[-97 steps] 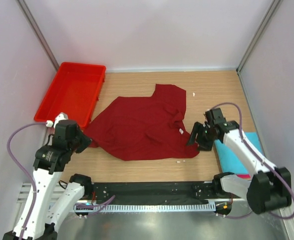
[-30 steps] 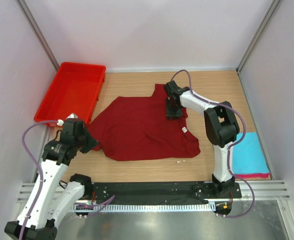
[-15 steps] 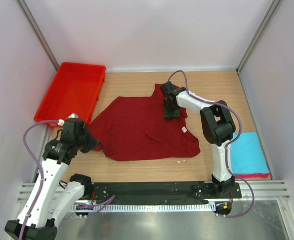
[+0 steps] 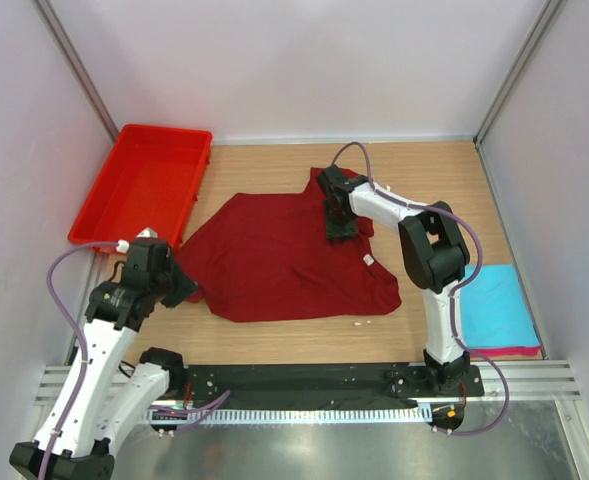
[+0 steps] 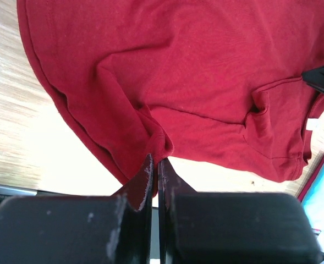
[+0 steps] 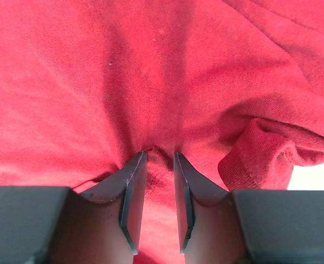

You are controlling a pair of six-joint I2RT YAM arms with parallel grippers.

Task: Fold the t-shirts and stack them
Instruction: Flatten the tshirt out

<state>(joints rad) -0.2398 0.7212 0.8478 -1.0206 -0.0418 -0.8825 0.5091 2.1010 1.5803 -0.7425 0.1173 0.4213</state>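
Wooden tabletop [image 4: 424, 170] carried a spread dark maroon red cloth t-shirt [image 4: 274, 250]; left fingers [image 5: 145, 176] were clenched on its edge, right fingers [image 6: 134, 181] pinched a fold.

Maroon tee [image 4: 274, 255] spread on table [image 4: 424, 180], L gripper [image 4: 184, 290] at its edge, R gripper [image 4: 336, 228] atop.

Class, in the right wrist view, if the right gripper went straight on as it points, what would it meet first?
The maroon shirt. The right gripper presses into it, with a ridge of cloth bunched between its jaws. What lies beneath the cloth is hidden.
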